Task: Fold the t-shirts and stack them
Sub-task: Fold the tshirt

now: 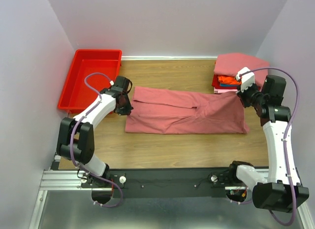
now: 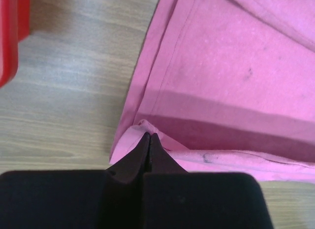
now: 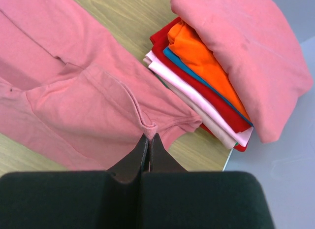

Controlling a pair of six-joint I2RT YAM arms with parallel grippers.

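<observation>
A large salmon-pink t-shirt [image 1: 187, 112] lies folded lengthwise across the middle of the table. My left gripper [image 1: 127, 104] is shut on its left hem edge [image 2: 142, 124]. My right gripper [image 1: 242, 97] is shut on a pinch of its right end by the collar [image 3: 151, 128]. The shirt fills the right of the left wrist view [image 2: 231, 81] and the left of the right wrist view [image 3: 74, 91]. A stack of folded t-shirts [image 1: 237, 72] stands at the back right, a salmon one on top [image 3: 241, 47], with orange, red and pale pink ones under it [image 3: 206, 86].
A red plastic bin [image 1: 91, 76] stands at the back left, its corner showing in the left wrist view [image 2: 9, 37]. Walls close in the table on the left, back and right. The table's right edge [image 3: 227, 162] runs just beyond the stack.
</observation>
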